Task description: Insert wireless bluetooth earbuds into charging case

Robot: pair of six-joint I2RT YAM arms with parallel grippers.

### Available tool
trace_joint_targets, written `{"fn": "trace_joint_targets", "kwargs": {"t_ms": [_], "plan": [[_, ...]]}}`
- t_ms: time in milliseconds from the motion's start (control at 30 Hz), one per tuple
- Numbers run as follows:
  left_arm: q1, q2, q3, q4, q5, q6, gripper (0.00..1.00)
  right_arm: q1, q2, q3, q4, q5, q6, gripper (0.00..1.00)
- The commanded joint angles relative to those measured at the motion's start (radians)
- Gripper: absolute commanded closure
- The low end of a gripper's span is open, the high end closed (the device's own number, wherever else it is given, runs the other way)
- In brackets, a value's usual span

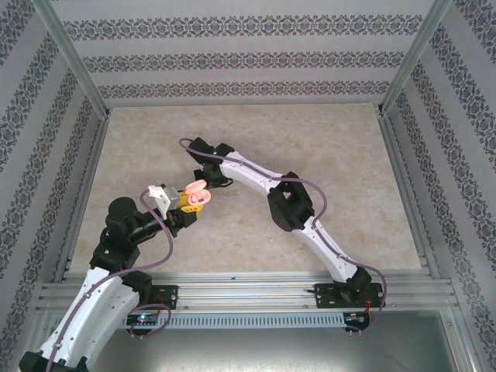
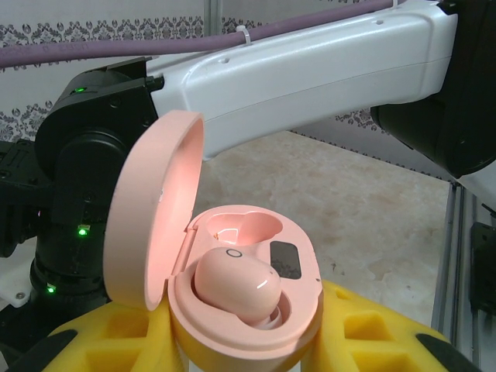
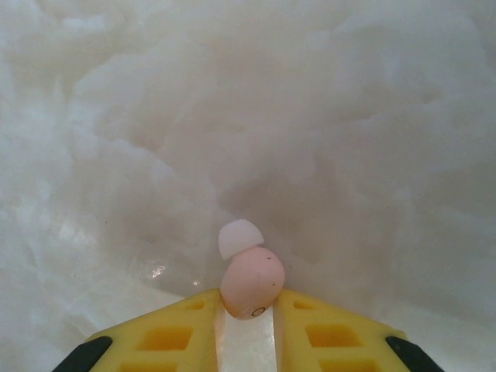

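— Patterned walls and a pale marbled table from above. What do we make out there?
— We see the left gripper left of the table's middle, clamped on the pink charging case. The right arm bends across from its base and ends just beside that case.
— And on the left wrist camera?
— We look straight at the charging case, sitting between the yellow fingers. Its lid stands open, tipped up to the left. The first earbud lies seated in the nearer well; the farther well is bare. Behind it we see the right arm's white link.
— The right wrist camera?
— We see the right gripper closed on the second earbud, pinched between the tips of its yellow fingers, with the white ear tip pointing away from them. Below it the marbled surface is blurred, so we cannot tell how high it hangs.
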Motion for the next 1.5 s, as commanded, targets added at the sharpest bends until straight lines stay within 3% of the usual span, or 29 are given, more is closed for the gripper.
{"fn": "trace_joint_targets", "kwargs": {"t_ms": [0,133,333,500,633,800,933,1233,1467], "plan": [[0.014,-0.022,0.003,-0.010,0.014,0.007,0.90,0.018,-0.077,-0.040,-0.045,0.050,-0.056,0.79],[0.014,-0.036,-0.011,-0.006,0.028,0.001,0.90,0.024,-0.196,-0.214,-0.007,0.085,-0.074,0.79],[0.011,-0.038,-0.037,0.058,0.047,-0.048,0.90,0.016,-0.447,-0.633,0.132,0.107,-0.050,0.80],[0.011,-0.037,-0.045,0.045,0.060,-0.037,0.90,0.011,-0.648,-0.989,0.257,0.074,-0.049,0.80],[0.011,-0.025,-0.051,0.057,0.069,-0.037,0.90,0.008,-0.734,-1.147,0.269,0.047,-0.073,0.80],[0.011,-0.018,-0.057,0.061,0.080,-0.038,0.90,0.006,-0.777,-1.227,0.262,0.052,-0.074,0.76],[0.010,-0.020,-0.058,0.048,0.084,-0.032,0.90,0.005,-0.792,-1.218,0.235,0.064,-0.039,0.64],[0.010,-0.022,-0.070,0.040,0.077,-0.015,0.90,0.029,-0.925,-1.236,0.236,0.097,0.148,0.63],[0.011,-0.013,-0.068,0.024,0.067,0.003,0.90,0.094,-0.908,-1.206,0.262,0.093,0.251,0.65]]}}
